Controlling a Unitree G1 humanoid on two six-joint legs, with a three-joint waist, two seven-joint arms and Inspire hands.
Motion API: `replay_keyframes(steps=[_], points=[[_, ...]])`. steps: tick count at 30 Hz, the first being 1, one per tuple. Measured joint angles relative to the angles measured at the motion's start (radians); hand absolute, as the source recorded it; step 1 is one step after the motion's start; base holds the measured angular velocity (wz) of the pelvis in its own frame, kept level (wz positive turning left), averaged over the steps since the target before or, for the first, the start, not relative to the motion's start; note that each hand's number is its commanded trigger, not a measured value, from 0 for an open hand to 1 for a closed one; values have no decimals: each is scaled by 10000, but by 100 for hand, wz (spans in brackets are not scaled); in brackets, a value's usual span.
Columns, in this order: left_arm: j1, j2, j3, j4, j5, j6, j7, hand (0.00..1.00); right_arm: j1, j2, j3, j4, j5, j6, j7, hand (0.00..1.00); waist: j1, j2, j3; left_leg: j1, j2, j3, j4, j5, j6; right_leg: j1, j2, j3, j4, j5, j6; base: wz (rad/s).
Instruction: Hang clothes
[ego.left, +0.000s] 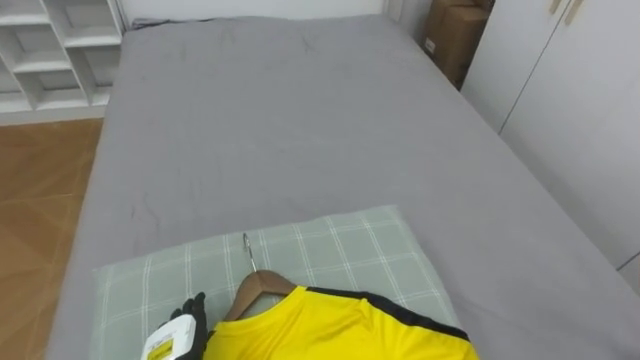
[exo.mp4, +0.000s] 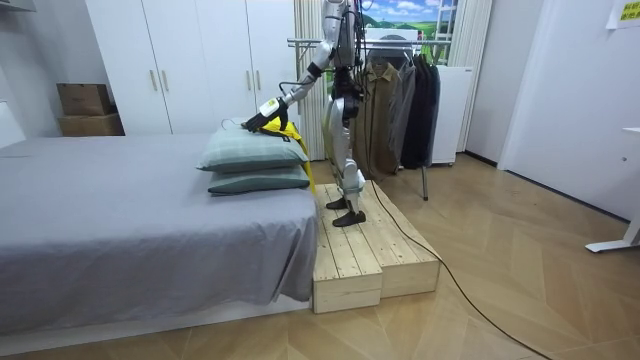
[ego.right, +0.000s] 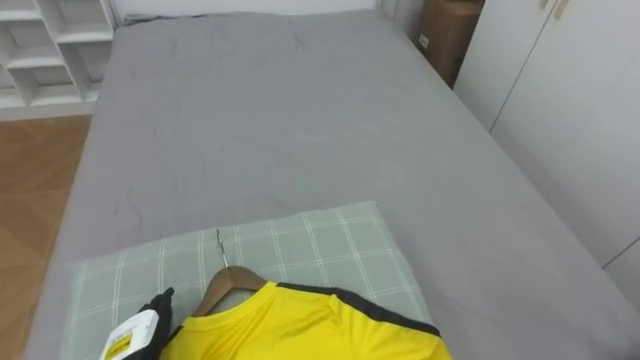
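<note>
On the checked pillow (ego.left: 340, 250) the yellow shirt (ego.left: 330, 330) lies already fitted on its wooden hanger (ego.left: 255, 290), hook toward 12 o'clock. The left hand (ego.left: 185, 325) rests at the shirt's 9 o'clock; its fingers are open, not gripping. Lifting it and hooking it among the hung garments (exo.mp4: 405, 100) behind the robot remain.

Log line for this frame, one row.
stance: on wooden platform by bed | left hand: at yellow shirt on hanger | shirt: lying on checked pillow | hung: not yet
</note>
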Motion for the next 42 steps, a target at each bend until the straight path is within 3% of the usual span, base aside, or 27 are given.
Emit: replay_keyframes(steps=[5, 15, 29, 36, 42], points=[[-44, 0, 193, 147, -210, 2, -35, 0, -3, 21, 6, -8, 11, 0, 1, 0, 19, -74, -6, 24, 14, 113, -2, 0, 0, -46, 21, 197, 30, 0, 0, -9], [-477, 11, 179, 704, -1147, 3, -52, 0, -121, 22, 310, -162, 724, 9, 93, 0, 47, -109, -18, -375, 44, 119, 114, -2, 1, -493, 30, 149, 218, 0, 0, -1], [-735, 22, 186, 1277, -1166, 47, -11, 0, -734, 35, 334, -124, 930, 2, -241, 0, 55, -67, -20, -547, 206, 284, 155, 48, -63, -723, 175, 211, 210, 148, -123, -3], [-775, 122, 166, 1287, -1170, 203, -31, 0, -744, 31, 413, -99, 1172, 2, -267, 0, 73, -170, 38, -574, 220, 544, 115, 50, -69, -865, 183, 217, 213, 152, -129, -9], [-887, 317, 172, 1286, -1051, 328, -61, 0, -625, 31, 589, -169, 1229, 20, -379, 0, 196, -221, 21, -807, 302, 663, 228, 50, -68, -1093, 216, 224, 203, 302, -159, -8]])
